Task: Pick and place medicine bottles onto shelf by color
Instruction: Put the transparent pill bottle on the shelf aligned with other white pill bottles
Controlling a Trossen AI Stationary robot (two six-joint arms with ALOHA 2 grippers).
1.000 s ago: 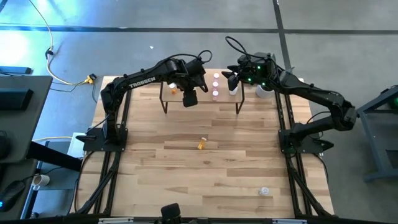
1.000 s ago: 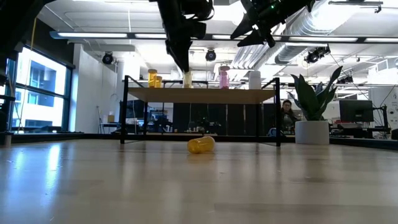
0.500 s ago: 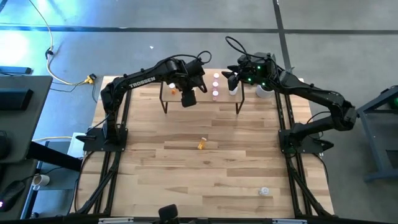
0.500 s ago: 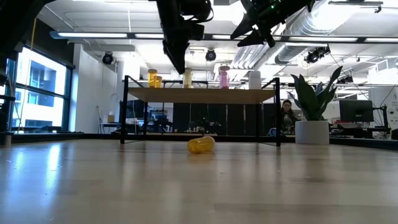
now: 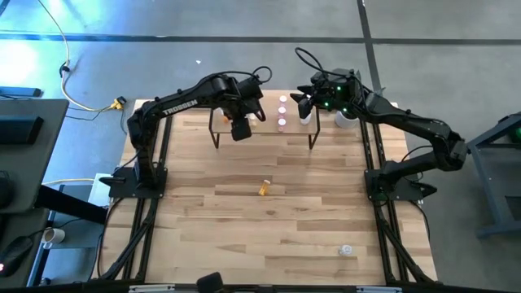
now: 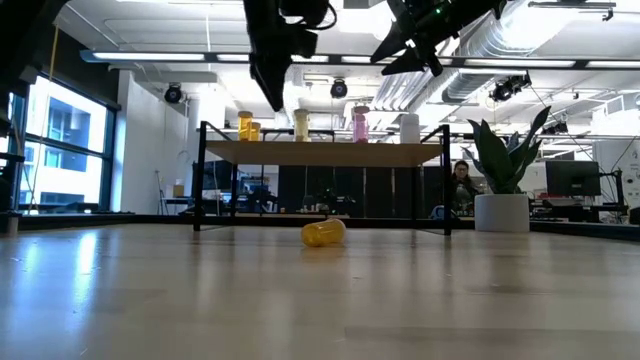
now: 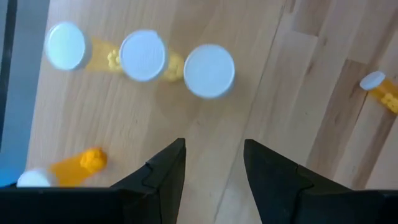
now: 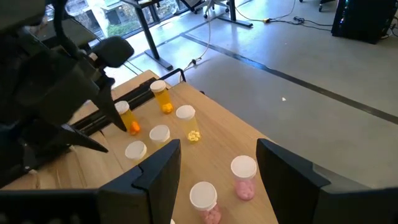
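Since the earlier frames, the left gripper point(image 5: 239, 130) is drawn back toward the left of the high view, away from the yellow bottle it hung over, and is raised clear of the shelf point(image 5: 262, 134). Its fingers are parted and nothing is held between them.

On the shelf, upright capped bottles are seen: yellow bottles point(image 6: 246, 126) at the left of the low view, a pale yellow bottle point(image 6: 301, 125) next, a pink bottle point(image 6: 359, 124) near the middle, and a white bottle point(image 6: 409, 128) toward the right. In the left wrist view, three white caps point(image 7: 143, 55) are lined up in a row, with an orange bottle point(image 7: 68, 168) lying tipped nearby.

One yellow bottle on the table point(image 6: 323, 232) is left lying on its side at the centre, its long axis roughly across the low view.

The right gripper point(image 5: 298, 104) is held above the shelf's right end, its fingers partly open and empty. A potted plant point(image 6: 501, 180) is seen at the right.
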